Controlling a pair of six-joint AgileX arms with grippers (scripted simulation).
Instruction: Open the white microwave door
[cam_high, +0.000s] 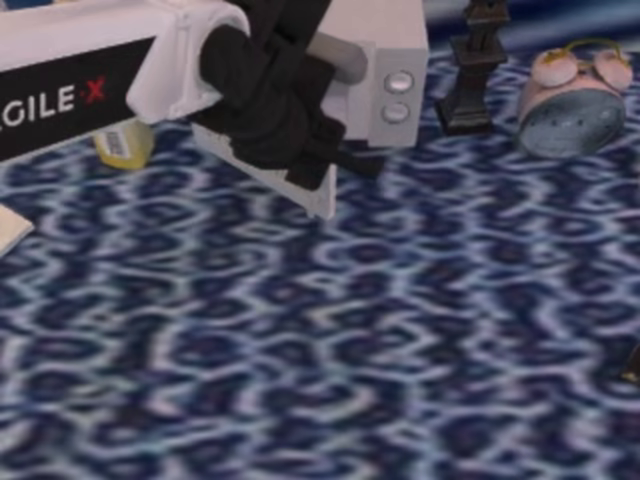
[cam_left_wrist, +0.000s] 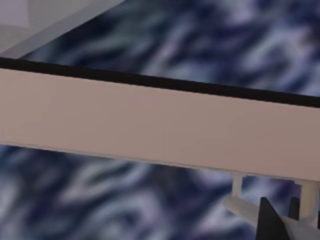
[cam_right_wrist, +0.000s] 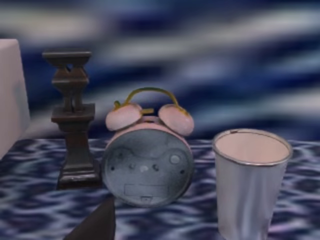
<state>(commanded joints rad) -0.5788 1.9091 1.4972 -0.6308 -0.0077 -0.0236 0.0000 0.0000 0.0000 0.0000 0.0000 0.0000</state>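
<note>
The white microwave (cam_high: 385, 50) stands at the back middle of the table, two silver knobs (cam_high: 398, 96) on its right panel. Its door (cam_high: 312, 196) has swung out from the front, hinged on the left, its free edge pointing toward the table's front. My left gripper (cam_high: 335, 160) reaches over the door's free end. In the left wrist view the door's edge (cam_left_wrist: 150, 125) crosses the frame, and my left gripper (cam_left_wrist: 281, 216) is shut on the door's handle bar (cam_left_wrist: 240, 206). My right gripper (cam_right_wrist: 142, 236) is parked at the right, open, one dark finger (cam_right_wrist: 102, 222) showing.
A dark pedestal figure (cam_high: 472, 70) and a pink alarm clock (cam_high: 572, 100) stand to the right of the microwave. A silver cup (cam_right_wrist: 250, 185) stands next to the clock (cam_right_wrist: 147, 165). A yellow thing (cam_high: 122, 145) lies under my left arm. Blue patterned cloth covers the table.
</note>
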